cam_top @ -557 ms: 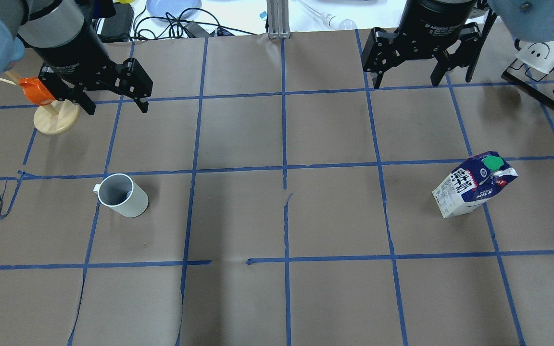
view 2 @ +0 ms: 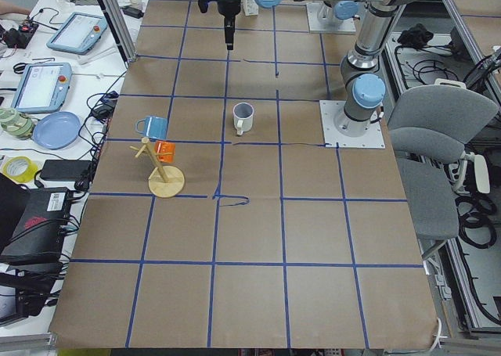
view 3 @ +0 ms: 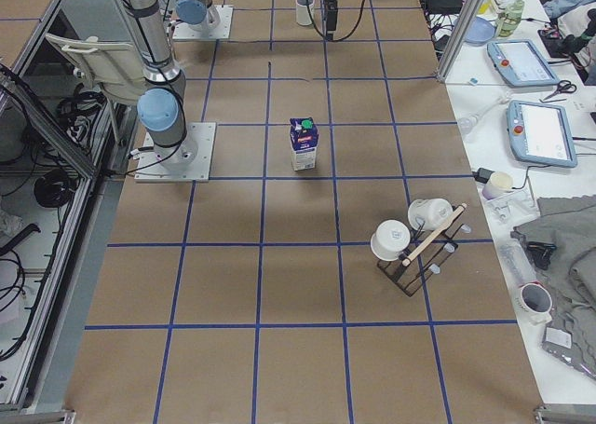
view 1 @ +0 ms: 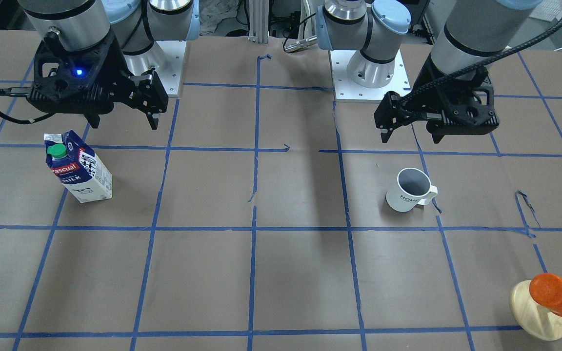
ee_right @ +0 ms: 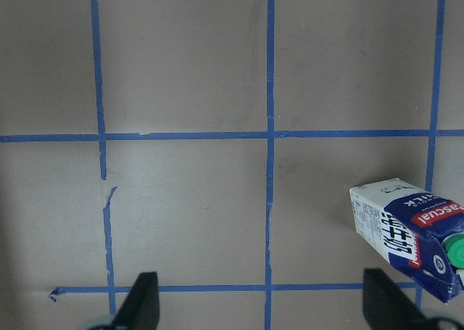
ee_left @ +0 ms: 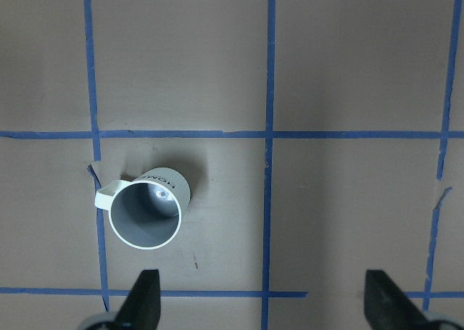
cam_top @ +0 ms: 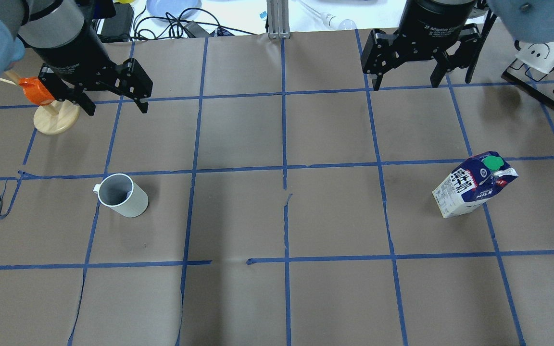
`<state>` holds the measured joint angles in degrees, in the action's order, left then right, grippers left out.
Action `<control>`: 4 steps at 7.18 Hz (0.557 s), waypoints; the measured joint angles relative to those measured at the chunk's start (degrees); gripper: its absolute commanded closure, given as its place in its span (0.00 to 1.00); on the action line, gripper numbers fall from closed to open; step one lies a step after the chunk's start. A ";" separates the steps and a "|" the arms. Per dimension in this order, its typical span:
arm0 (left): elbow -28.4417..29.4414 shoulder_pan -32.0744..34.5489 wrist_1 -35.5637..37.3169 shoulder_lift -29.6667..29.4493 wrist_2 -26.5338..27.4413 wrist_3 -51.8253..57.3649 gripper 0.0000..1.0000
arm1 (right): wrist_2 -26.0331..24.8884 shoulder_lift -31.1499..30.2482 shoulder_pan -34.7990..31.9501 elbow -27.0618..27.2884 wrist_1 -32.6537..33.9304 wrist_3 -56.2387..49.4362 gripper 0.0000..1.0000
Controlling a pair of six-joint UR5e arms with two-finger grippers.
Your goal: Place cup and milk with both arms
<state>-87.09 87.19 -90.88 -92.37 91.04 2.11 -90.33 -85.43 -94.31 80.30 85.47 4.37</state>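
Two things are standing far apart on the table (cam_top: 277, 298), the cup (cam_top: 123, 195) near the wide-open left gripper (cam_top: 116, 103) and the milk (cam_top: 474, 190) near the wide-open right gripper (cam_top: 406, 81), so a finger coming down crooked could be tipping the tall milk over.

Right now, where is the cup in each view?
Front-facing: cup right of centre.
Overhead: cup left of centre.
Exterior left: cup upper middle.
Exterior right: cup at top edge.
Left wrist: cup lower left.
Right wrist: not in it.
Landmark: the blue tape line by its handle.
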 measured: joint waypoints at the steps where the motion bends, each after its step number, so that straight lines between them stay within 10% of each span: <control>1: 0.04 0.00 0.02 0.00 0.19 0.00 0.00 | -0.01 0.00 0.05 0.02 -0.03 -0.03 0.00; 4: 0.00 0.00 0.08 0.00 0.32 0.00 0.00 | -0.02 0.00 0.09 0.25 -0.18 -0.06 0.00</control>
<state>-87.09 87.19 -90.79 -92.37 91.35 2.11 -90.35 -85.43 -94.22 80.55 85.30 4.31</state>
